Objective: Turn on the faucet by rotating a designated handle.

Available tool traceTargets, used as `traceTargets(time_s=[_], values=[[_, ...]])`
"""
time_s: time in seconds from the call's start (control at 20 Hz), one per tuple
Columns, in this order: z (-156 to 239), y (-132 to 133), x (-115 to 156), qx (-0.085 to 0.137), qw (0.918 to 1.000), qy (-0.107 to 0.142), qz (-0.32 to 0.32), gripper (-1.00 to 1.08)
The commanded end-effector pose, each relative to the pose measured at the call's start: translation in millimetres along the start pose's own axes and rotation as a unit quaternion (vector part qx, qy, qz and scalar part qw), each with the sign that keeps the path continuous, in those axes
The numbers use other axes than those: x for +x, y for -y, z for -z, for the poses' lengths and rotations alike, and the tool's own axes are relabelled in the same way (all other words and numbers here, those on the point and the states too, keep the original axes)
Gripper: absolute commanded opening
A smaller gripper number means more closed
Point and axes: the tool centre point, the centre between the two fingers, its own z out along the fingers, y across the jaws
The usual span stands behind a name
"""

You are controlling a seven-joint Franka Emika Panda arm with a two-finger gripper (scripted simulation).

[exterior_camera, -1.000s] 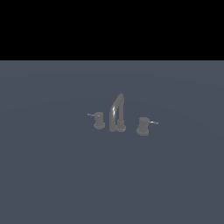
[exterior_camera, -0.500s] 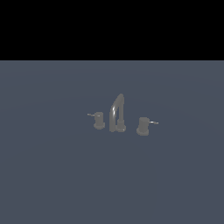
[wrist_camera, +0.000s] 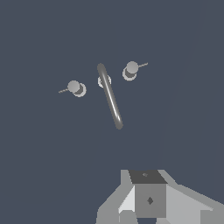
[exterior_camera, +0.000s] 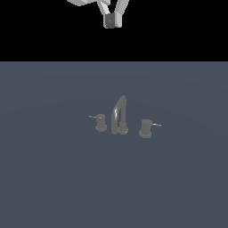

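The faucet (exterior_camera: 120,116) is a small dull-grey set on the flat grey floor, with a tall arched spout between two short knobs. The handle (exterior_camera: 145,128) is the knob on the exterior view's right, its thin pale-tipped lever pointing right. The twin knob (exterior_camera: 101,122) has its lever pointing left. My gripper (exterior_camera: 112,20) hangs high above and in front of the faucet, touching nothing; its fingers look closed together. In the wrist view the spout (wrist_camera: 109,96) runs between two knobs (wrist_camera: 131,70) (wrist_camera: 75,88); I cannot tell which is the handle. The gripper (wrist_camera: 148,199) shows there too.
The grey floor (exterior_camera: 53,178) spreads around the faucet on all sides. White arm links (exterior_camera: 95,3) show at the top edge of the exterior view against black.
The arm and gripper now show at the top of the exterior view, where earlier frames showed only black. The faucet and both levers have not moved.
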Motion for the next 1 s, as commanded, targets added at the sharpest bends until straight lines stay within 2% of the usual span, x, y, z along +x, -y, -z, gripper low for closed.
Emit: traceTargets(time_s=[0.0, 0.25, 0.5, 0.75, 0.95], values=[[-16.6, 5.1, 12.5, 0.000, 0.9994, 0.000, -0.035, -1.00], [-49.0, 12.2, 38.7, 0.001, 0.9946, 0.000, -0.103, -1.00], [-81.4, 15.6, 65.8, 0.001, 0.9852, -0.001, -0.171, -1.00], [-113.9, 15.0, 93.5, 0.000, 0.9710, -0.001, -0.239, -1.00], [-140.5, 11.4, 116.2, 0.000, 0.9559, -0.002, -0.294, -1.00]])
